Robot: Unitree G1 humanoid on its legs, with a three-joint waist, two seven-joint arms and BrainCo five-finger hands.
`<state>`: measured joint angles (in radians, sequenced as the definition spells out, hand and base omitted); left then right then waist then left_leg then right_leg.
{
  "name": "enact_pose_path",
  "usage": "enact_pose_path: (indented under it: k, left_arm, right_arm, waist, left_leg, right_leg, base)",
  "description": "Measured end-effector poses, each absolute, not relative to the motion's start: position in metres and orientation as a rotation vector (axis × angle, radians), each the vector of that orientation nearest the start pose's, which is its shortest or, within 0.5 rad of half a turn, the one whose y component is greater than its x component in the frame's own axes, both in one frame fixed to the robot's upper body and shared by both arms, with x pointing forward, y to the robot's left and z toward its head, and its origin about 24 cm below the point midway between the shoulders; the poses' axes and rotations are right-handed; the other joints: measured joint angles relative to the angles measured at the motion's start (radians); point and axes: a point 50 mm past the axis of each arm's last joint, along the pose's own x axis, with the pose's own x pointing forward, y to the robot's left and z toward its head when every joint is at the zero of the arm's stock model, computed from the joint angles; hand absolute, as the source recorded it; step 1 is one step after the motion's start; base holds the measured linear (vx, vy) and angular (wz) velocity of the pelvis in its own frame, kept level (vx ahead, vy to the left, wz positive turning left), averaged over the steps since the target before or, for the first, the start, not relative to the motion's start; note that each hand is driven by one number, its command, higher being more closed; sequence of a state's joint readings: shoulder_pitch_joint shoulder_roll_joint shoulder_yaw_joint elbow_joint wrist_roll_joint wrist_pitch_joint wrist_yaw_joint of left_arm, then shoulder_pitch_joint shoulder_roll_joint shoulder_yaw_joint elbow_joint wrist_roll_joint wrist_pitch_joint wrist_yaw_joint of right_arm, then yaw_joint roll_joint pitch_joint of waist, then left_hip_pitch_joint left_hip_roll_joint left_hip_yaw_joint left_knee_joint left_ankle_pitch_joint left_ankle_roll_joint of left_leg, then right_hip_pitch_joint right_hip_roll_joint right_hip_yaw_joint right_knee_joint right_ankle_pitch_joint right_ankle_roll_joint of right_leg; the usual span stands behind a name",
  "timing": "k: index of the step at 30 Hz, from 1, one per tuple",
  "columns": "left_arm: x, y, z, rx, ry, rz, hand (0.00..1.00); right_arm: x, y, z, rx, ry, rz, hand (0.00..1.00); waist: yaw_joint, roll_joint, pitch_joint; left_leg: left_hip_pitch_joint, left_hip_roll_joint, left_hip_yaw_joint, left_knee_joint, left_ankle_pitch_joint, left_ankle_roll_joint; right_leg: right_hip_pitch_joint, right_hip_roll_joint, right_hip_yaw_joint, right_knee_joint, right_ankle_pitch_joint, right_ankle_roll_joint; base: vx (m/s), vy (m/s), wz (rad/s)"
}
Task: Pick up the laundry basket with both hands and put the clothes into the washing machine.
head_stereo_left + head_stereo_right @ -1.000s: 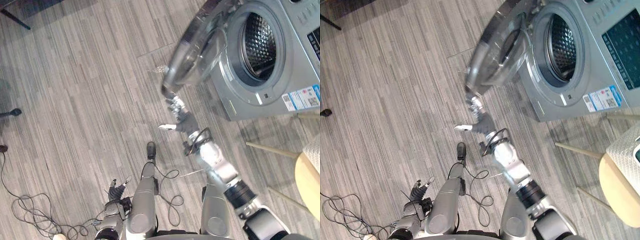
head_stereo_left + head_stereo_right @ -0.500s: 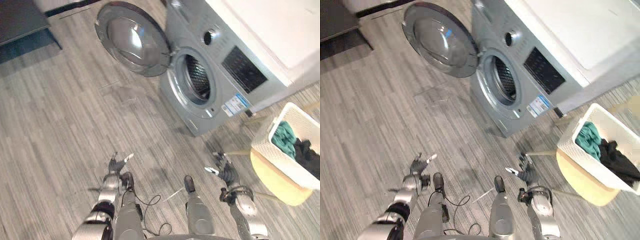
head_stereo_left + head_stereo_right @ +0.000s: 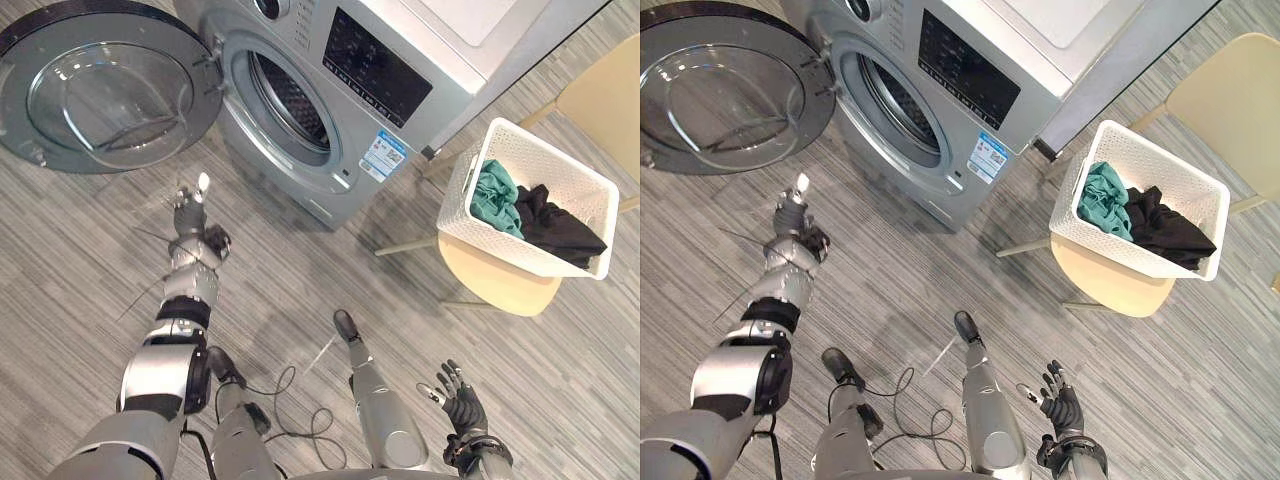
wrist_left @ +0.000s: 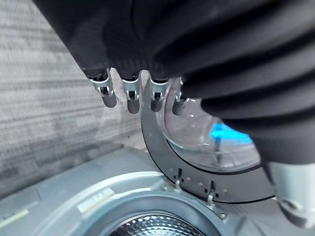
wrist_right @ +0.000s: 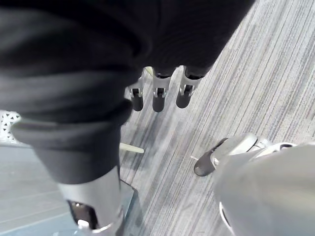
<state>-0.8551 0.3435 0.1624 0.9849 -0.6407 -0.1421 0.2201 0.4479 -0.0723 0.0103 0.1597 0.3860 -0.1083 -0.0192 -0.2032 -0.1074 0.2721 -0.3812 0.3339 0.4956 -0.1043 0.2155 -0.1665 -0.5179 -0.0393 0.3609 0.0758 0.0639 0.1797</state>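
Note:
A white lattice laundry basket stands on a beige chair seat to the right of the washing machine. It holds a teal cloth and a black cloth. The silver washing machine has its round door swung open to the left, showing the drum. My left hand is stretched out over the floor just below the door and drum, fingers straight and holding nothing. My right hand hangs low near the bottom edge, fingers spread, far from the basket.
The beige chair seat on thin wooden legs carries the basket, and its back rises at the upper right. Grey plank floor lies between me and the chair. The open door takes up the room at the upper left.
The whole picture has swung, bringing the machine's front and the basket closer. My left arm has stretched out toward the door and drum. My right hand has dropped to the bottom edge.

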Motion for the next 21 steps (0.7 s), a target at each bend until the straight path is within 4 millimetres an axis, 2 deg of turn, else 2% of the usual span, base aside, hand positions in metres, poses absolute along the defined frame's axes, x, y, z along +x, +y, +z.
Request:
enact_pose_path:
  k: [5, 7, 11, 13, 15, 16, 18, 21]
  left_arm:
    - [0.392, 0.254, 0.143, -0.561, -0.112, 0.439, 0.00]
    - [0.399, 0.255, 0.169, -0.653, -0.167, 0.426, 0.00]
    - [0.403, 0.251, 0.184, -0.806, -0.192, 0.411, 0.00]
    - [0.405, 0.249, 0.198, -0.880, -0.217, 0.407, 0.00]
    - [0.402, 0.257, 0.206, -0.923, -0.261, 0.435, 0.00]
    - [0.398, 0.265, 0.213, -0.955, -0.296, 0.461, 0.00]
    - [0.394, 0.278, 0.225, -0.975, -0.361, 0.502, 0.00]
    - [0.381, 0.298, 0.249, -1.038, -0.505, 0.536, 0.00]
  right_arm:
    - [0.131, -0.190, -0.057, 0.341, 0.402, -0.267, 0.00]
    - [0.131, -0.190, -0.056, 0.377, 0.388, -0.296, 0.00]
    - [0.134, -0.192, -0.051, 0.412, 0.355, -0.335, 0.00]
    - [0.134, -0.194, -0.052, 0.433, 0.357, -0.367, 0.00]
    - [0.134, -0.193, -0.052, 0.458, 0.353, -0.376, 0.00]
    - [0.133, -0.193, -0.052, 0.458, 0.358, -0.377, 0.00]
    - [0.132, -0.193, -0.054, 0.457, 0.363, -0.381, 0.00]
    - [0.130, -0.193, -0.058, 0.455, 0.384, -0.385, 0.00]
  waist:
    - [0.006, -0.016, 0.019]
    - [0.035, -0.033, 0.052]
    - [0.046, -0.037, 0.084]
    - [0.057, -0.035, 0.093]
    - [0.058, -0.033, 0.100]
    - [0.058, -0.032, 0.101]
    - [0.065, -0.031, 0.102]
    - [0.085, -0.025, 0.106]
  left_leg:
    - [-0.025, 0.002, 0.033, 0.001, 0.026, 0.003]
    - [-0.036, 0.011, 0.046, 0.000, 0.053, -0.005]
    - [-0.086, 0.020, 0.033, 0.000, 0.053, -0.005]
    - [-0.109, 0.019, 0.019, 0.001, 0.053, -0.005]
    - [-0.112, 0.018, 0.007, 0.001, 0.051, -0.007]
    - [-0.115, 0.020, 0.002, 0.000, 0.037, -0.018]
    - [-0.119, 0.022, 0.002, 0.000, 0.031, -0.016]
    - [-0.125, 0.025, 0.011, 0.000, 0.031, -0.016]
  right_leg:
    - [-0.040, 0.005, -0.006, 0.021, 0.000, 0.000]
    - [-0.049, 0.007, -0.009, 0.027, 0.000, 0.000]
    - [-0.072, 0.013, -0.052, 0.027, 0.000, 0.000]
    - [-0.082, 0.010, -0.067, 0.029, 0.000, 0.000]
    - [-0.082, 0.008, -0.082, 0.040, 0.000, -0.001]
    - [-0.082, 0.007, -0.087, 0.043, 0.000, -0.001]
    - [-0.082, 0.005, -0.093, 0.042, 0.000, -0.001]
    - [-0.080, 0.001, -0.114, 0.042, -0.004, -0.007]
  base:
    - [0.02, -0.016, -0.07]
    - [0.00, -0.006, 0.03]
    - [-0.03, 0.000, 0.21]
    - [-0.06, 0.015, 0.23]
    - [-0.06, 0.015, 0.17]
    - [-0.06, -0.002, 0.12]
    - [-0.06, -0.010, 0.10]
    - [-0.04, -0.023, 0.12]
